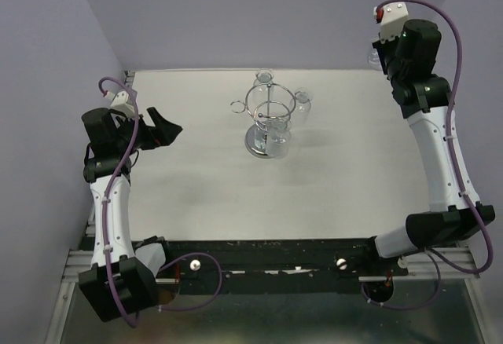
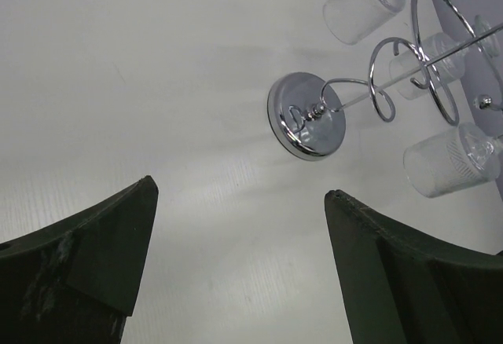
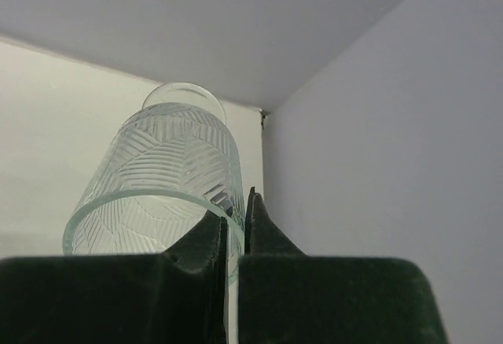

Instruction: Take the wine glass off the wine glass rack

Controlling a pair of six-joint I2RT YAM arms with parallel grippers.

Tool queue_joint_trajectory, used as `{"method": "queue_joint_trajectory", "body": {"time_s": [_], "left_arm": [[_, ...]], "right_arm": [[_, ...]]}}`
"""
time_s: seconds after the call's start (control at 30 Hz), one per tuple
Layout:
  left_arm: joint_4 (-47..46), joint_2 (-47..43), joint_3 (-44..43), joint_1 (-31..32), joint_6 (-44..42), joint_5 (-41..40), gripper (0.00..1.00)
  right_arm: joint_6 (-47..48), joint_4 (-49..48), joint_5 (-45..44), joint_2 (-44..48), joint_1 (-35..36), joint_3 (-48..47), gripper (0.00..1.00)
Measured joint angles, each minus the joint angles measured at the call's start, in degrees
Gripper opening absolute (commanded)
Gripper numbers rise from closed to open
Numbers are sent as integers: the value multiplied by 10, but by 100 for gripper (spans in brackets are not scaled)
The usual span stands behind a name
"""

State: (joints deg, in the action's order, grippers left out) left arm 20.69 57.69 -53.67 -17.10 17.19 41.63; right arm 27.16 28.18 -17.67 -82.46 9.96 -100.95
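The chrome wine glass rack (image 1: 267, 116) stands on its round disc base (image 2: 306, 116) at the middle back of the table. Three clear glasses still hang from it, one at the far side (image 1: 263, 77), one on the right (image 1: 302, 100) and one near the base (image 1: 277, 144). My right gripper (image 3: 240, 203) is shut on the rim of a ribbed wine glass (image 3: 165, 179), the glass wall pinched between its fingers, up at the back right corner, well away from the rack. My left gripper (image 1: 169, 132) is open and empty, left of the rack and pointing at it.
Lilac walls close in the table on the left, back and right. The right wall (image 3: 377, 124) is close beside the held glass. The arm bases and a metal rail (image 1: 275, 269) run along the near edge.
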Motion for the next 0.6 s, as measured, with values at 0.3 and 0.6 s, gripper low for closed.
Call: {"method": "queue_joint_trajectory", "body": {"time_s": [0.3, 0.6], "left_arm": [[40, 35, -33, 11, -77, 2, 99], [84, 43, -42, 11, -134, 8, 99]], "right_arm": [[-3, 259, 60, -157, -37, -195, 1], [-2, 389, 99, -279, -63, -291, 1]]}}
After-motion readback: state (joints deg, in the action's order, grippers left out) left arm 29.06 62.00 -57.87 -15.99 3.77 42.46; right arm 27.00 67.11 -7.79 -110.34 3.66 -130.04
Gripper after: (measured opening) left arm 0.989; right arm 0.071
